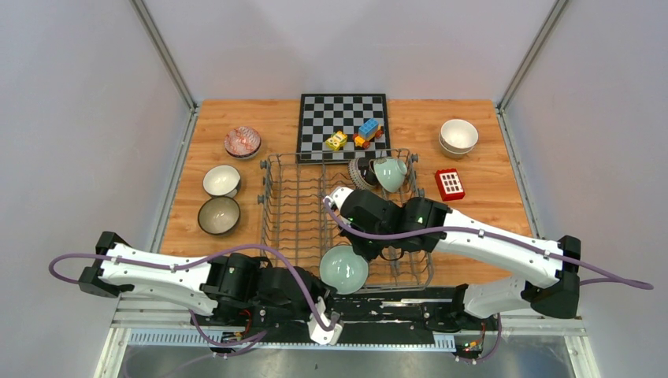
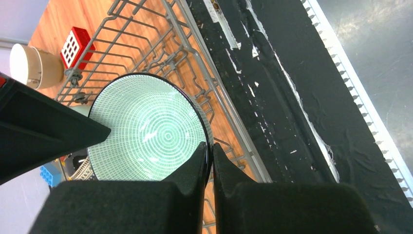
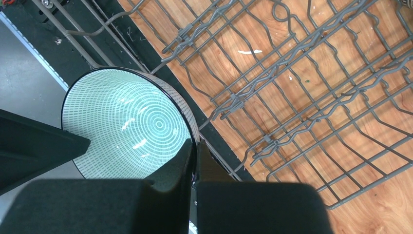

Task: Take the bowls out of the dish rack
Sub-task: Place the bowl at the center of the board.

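A pale mint bowl (image 1: 343, 268) with a fine ring pattern inside and a dark rim hangs at the near edge of the grey wire dish rack (image 1: 291, 213). My left gripper (image 1: 324, 277) is shut on its rim; the left wrist view has the bowl (image 2: 151, 131) left of the closed fingertips (image 2: 210, 148). My right gripper (image 1: 361, 253) is shut on the same bowl's rim (image 3: 126, 126), its fingertips (image 3: 195, 146) pinching the edge. Two more bowls, one mint (image 1: 390, 173) and one dark-patterned (image 1: 362, 172), lean in the rack's far right corner.
Three bowls (image 1: 221, 180) sit on the table left of the rack, and stacked cream bowls (image 1: 458, 135) at the far right. A chessboard (image 1: 343, 118) with toy blocks (image 1: 368, 131) lies behind the rack. A red block (image 1: 449, 183) lies right of it.
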You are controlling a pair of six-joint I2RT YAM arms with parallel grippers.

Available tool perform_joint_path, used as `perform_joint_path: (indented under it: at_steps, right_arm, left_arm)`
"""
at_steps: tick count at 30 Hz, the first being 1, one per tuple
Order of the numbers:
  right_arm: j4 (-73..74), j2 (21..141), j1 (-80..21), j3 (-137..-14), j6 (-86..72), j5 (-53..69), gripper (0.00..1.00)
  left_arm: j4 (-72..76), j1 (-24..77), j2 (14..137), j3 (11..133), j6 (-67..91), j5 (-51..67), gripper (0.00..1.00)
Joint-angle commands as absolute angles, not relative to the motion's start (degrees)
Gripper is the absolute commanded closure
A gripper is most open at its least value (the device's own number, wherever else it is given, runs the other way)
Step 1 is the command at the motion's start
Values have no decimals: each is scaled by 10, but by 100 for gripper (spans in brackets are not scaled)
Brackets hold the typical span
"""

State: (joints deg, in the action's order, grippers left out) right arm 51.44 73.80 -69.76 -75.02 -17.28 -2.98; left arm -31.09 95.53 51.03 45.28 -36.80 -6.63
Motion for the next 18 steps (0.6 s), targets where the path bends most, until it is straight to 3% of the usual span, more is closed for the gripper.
perform_joint_path:
  at_steps: [1, 5, 9, 11, 13, 14, 18]
  right_arm:
    - [518, 730, -707, -745, -201, -46, 100]
    - [518, 721, -711, -750, -208, -57, 100]
    - [518, 711, -712, -751, -214, -71, 100]
    - [518, 703, -711, -751, -214, -88, 100]
    - [519, 692, -712, -751, -215, -114, 100]
    - [519, 686, -712, -751, -213, -130, 100]
    - [556, 690, -706, -792, -180, -197, 100]
  left_arm:
    - [-256, 961, 505, 451, -358, -87, 85]
    - [-246, 960, 505, 441, -347, -94, 66]
    - [-230, 961, 500, 431, -341, -107, 56]
    - [-219, 960, 493, 427, -335, -121, 45]
    - [-198, 960, 474, 419, -330, -145, 5]
    - [-184, 961, 459, 407, -331, -157, 1]
    - [-126, 960, 387, 383, -316, -195, 0]
